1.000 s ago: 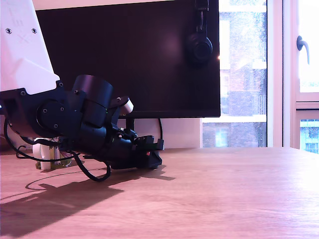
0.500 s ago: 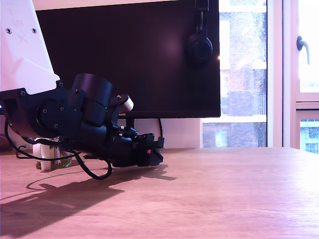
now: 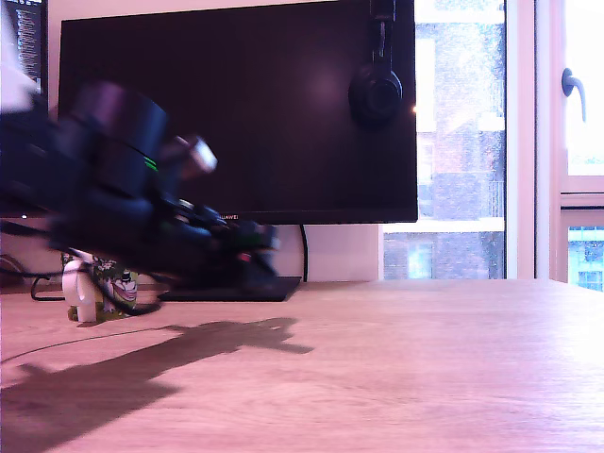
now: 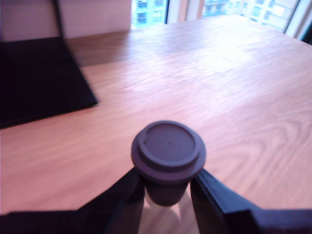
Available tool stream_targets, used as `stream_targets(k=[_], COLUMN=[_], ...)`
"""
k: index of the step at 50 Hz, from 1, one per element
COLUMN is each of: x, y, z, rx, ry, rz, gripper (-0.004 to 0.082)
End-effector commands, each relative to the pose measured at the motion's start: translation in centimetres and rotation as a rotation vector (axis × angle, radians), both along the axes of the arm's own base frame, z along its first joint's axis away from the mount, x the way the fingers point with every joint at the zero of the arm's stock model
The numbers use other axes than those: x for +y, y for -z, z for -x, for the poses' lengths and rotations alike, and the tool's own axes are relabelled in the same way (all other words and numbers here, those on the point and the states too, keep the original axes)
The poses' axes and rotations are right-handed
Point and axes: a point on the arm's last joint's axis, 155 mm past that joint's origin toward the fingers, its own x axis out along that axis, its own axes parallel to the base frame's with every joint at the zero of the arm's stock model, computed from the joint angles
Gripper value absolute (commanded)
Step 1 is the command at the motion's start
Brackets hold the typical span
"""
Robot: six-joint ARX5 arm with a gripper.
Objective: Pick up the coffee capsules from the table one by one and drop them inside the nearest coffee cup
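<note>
The gripper (image 4: 166,187) pinches a coffee capsule (image 4: 168,153) below its wide rim, carrying it clear above the table (image 4: 243,87), probably toward the coffee cup (image 3: 90,291) behind the blurred arm.

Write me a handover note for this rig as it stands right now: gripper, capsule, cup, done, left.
Gripper: shut on one coffee capsule, fingers on its body below the rim, held clear above the table.
Arm is motion-blurred in the exterior view, so it is mid-move.
Coffee cup: on the table at the exterior view's left, partly hidden behind the arm.
Done: this capsule is picked.
Left: carry it over the cup and release. No other capsules visible; cup contents not visible.
</note>
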Motion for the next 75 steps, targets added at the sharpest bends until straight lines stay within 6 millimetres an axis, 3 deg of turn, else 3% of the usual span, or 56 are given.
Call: stream_targets(k=[1, 21, 51, 55, 75], x=[1.2, 8.0, 19.1, 19.7, 19.0], y=[-0.1, -1.5, -4.0, -4.0, -4.3], z=[0.7, 2.9, 1.2, 1.1, 0.4], rx=[-0.007, -0.002, -0.03, -0.026, 0.026], ry=[-0.02, -0.16, -0.431, -0.444, -0.396], rz=[-0.011, -0.033, -0.073, -0.072, -0.098], gripper=[0.0143, 0.0142, 0.0142, 0.0142, 0.0142])
